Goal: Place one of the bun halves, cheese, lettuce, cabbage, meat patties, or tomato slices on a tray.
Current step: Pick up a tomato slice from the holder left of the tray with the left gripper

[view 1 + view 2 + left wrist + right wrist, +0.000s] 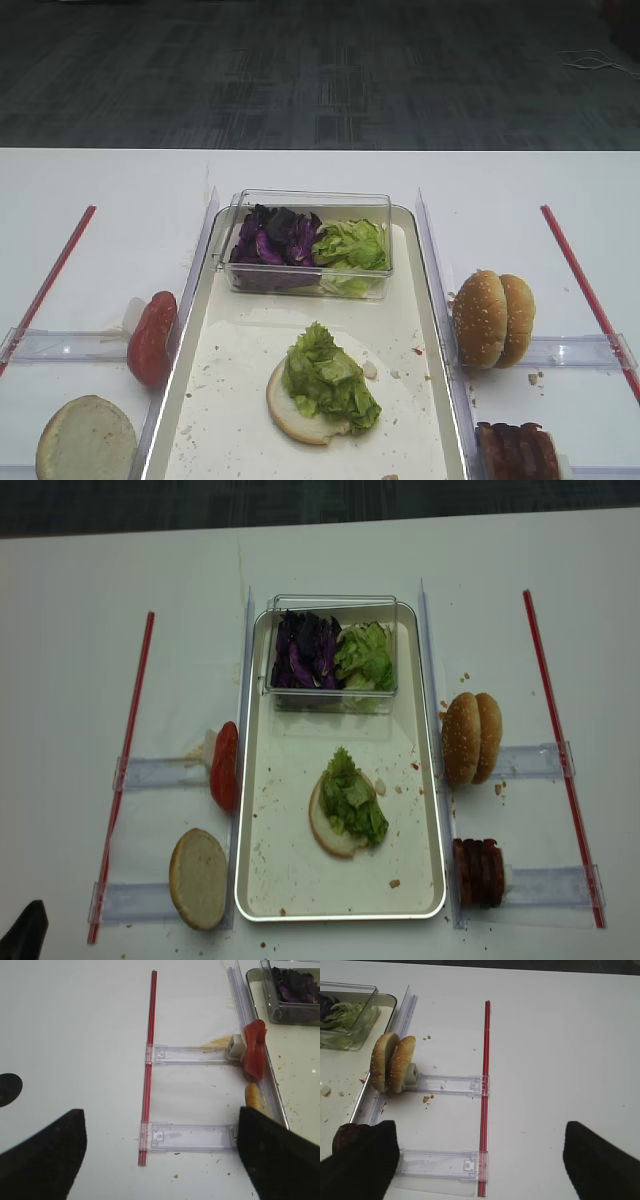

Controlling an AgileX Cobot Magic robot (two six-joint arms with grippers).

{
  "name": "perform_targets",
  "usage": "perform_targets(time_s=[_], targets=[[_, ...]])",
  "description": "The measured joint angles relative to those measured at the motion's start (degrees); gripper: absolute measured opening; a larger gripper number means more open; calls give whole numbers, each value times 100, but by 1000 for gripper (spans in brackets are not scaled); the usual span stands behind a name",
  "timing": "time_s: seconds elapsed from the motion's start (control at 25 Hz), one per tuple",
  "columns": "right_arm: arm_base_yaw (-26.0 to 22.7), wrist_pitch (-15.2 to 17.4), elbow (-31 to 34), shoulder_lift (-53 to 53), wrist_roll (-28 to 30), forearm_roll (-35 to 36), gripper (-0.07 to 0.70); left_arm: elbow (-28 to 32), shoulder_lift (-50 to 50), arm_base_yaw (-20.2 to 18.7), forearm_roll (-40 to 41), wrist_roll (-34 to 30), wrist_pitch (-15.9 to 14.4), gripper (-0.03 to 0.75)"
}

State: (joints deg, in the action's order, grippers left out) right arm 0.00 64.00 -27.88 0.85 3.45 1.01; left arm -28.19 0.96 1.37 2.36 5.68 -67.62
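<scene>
On the off-white tray [225,385] lies a bun half [296,410] topped with lettuce [328,375]. A clear box [305,285] at the tray's far end holds purple cabbage [272,238] and more lettuce. Tomato slices [152,337] stand on edge left of the tray, with a pale bun half [86,438] nearer. On the right stand two sesame bun halves [493,318] and meat patties [516,450]. No cheese is in view. My left gripper [160,1157] is open, clear of the left rails. My right gripper [480,1160] is open, clear of the right rails. Both are empty.
Clear plastic rails [160,772] and red strips [128,750] lie on the white table on both sides of the tray. Crumbs speckle the tray and table. A dark tip of the left arm [25,935] shows at the near left corner.
</scene>
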Motion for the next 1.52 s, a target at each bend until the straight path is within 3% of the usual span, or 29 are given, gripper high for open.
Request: perform_targets(time_s=[1.52], targets=[[0, 0, 0, 0, 0, 0, 689, 0, -147, 0, 0, 10, -14, 600]])
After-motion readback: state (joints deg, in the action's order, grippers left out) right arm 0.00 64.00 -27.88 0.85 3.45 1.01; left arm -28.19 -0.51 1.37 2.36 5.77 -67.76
